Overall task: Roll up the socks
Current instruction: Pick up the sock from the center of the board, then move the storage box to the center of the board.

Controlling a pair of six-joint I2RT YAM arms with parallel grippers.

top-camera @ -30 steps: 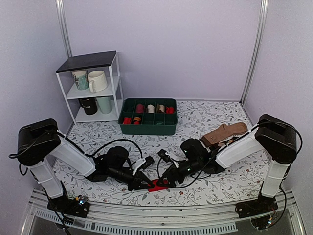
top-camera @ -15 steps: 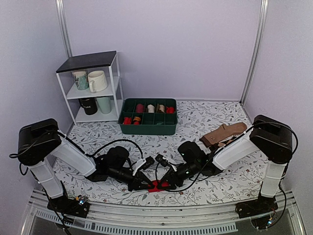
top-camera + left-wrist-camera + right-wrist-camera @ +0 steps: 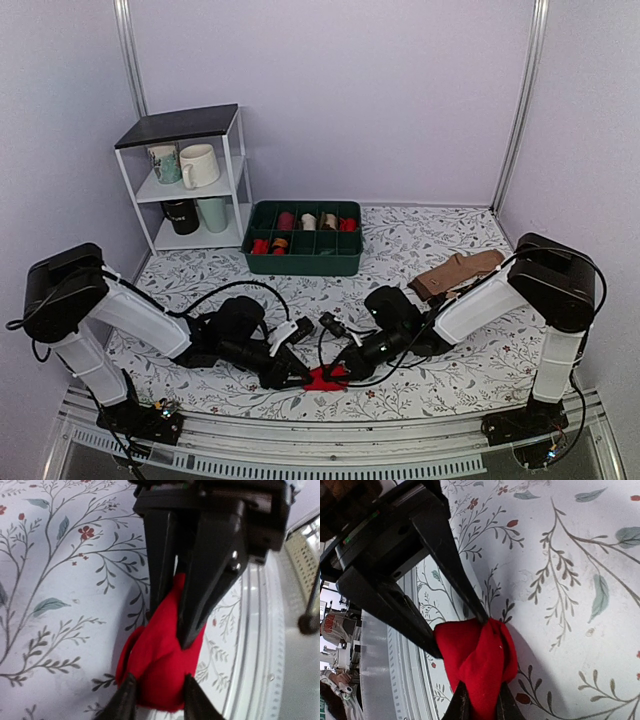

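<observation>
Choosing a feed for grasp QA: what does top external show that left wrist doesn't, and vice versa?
Top external only: the left arm and right arm whole, the green tray of small rolls, the shelf with mugs, and the tan and brown socks at right.
Left wrist only: the grip up close. The left hand flanks the red socks at the bottom of the frame, and the right hand pinches them from above.
Both: the red socks bunched on the floral cloth near the table's near edge, both hands on them.

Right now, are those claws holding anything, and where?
The right gripper pinches the bunched bright red fabric socks; the left gripper is opening around them to let go.
</observation>
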